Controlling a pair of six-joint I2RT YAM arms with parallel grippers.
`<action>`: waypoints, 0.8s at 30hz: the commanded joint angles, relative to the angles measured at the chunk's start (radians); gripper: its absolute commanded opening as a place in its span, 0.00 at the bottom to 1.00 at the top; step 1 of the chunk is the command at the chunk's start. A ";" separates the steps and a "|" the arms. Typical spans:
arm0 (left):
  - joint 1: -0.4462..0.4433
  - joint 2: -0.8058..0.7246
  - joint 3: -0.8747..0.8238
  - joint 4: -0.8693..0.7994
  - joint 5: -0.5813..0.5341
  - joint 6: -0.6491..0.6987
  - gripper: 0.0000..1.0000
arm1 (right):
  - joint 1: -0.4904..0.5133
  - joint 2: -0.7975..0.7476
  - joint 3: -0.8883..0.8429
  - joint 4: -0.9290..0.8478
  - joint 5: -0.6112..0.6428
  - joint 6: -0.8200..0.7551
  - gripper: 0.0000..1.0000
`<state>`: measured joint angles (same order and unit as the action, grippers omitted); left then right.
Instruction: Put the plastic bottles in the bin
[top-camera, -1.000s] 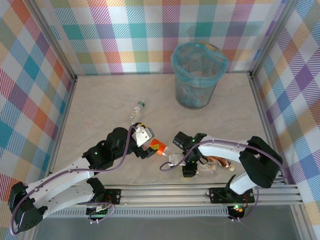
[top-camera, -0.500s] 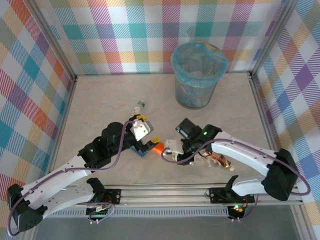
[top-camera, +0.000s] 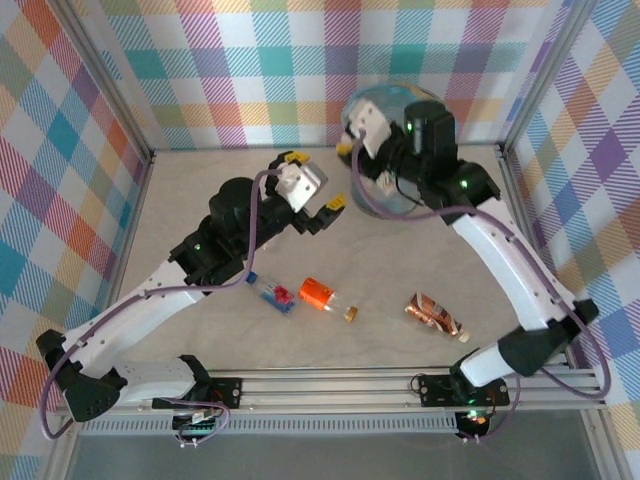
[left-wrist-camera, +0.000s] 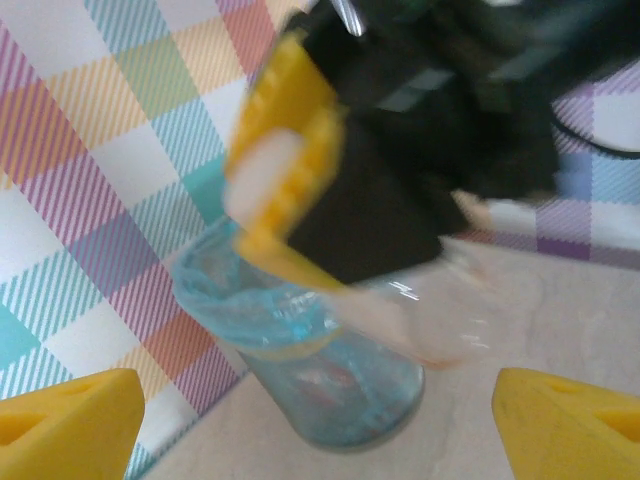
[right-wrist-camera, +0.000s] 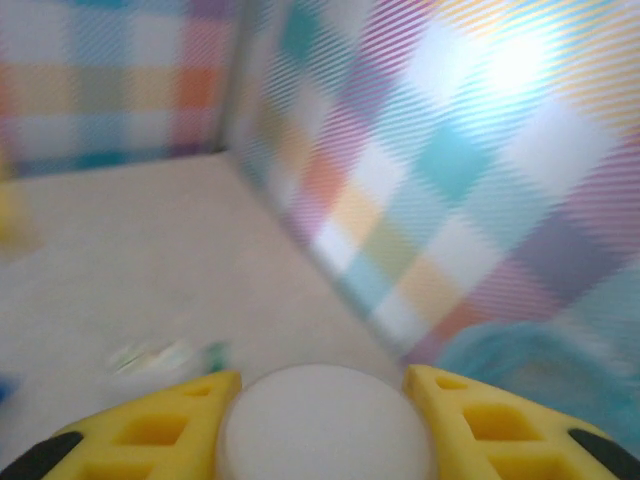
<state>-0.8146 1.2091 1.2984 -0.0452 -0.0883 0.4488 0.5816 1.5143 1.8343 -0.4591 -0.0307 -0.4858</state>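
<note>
We see the right gripper (right-wrist-camera: 320, 388) clenched on a bottle (right-wrist-camera: 325, 432); its yellow fingers sit on either side of a round white end, and the left wrist view, much blurred, shows a clear body hanging below them; the gripper is held high over the bin (left-wrist-camera: 330, 380), about above its left rim, and the bottle is not yet inside; the bin stands at the far side of the table (top-camera: 400, 260), right of centre, against the checked wall (top-camera: 250, 70), with its light-blue bag folded over the rim.

The left gripper (top-camera: 315, 182) is released, fingers spread wide with nothing between them; it hovers above the table just left of the bin and faces it.

Three plastic bottles lie on the near part of the table, well apart from the bin; a clear one with a blue cap (top-camera: 272, 292) is on the left; an orange one (top-camera: 320, 293) lies just right of it, near the middle; a brown one (top-camera: 435, 314) lies further right; in the right wrist view we make out another bottle with a green cap (right-wrist-camera: 165, 355) lying on the table, too blurred to describe further.
</note>
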 joint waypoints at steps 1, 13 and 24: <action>0.028 0.026 0.046 0.003 -0.018 -0.055 0.90 | -0.040 0.130 0.112 0.202 0.215 -0.014 0.27; 0.125 -0.035 -0.001 -0.034 -0.033 -0.140 0.90 | -0.152 0.530 0.370 0.475 0.201 0.101 0.26; 0.153 -0.067 -0.028 -0.067 -0.018 -0.145 0.90 | -0.208 0.614 0.293 0.492 0.203 0.270 0.36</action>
<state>-0.6724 1.1587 1.2861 -0.1028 -0.1143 0.3218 0.3939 2.1506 2.1738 -0.0319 0.1577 -0.2901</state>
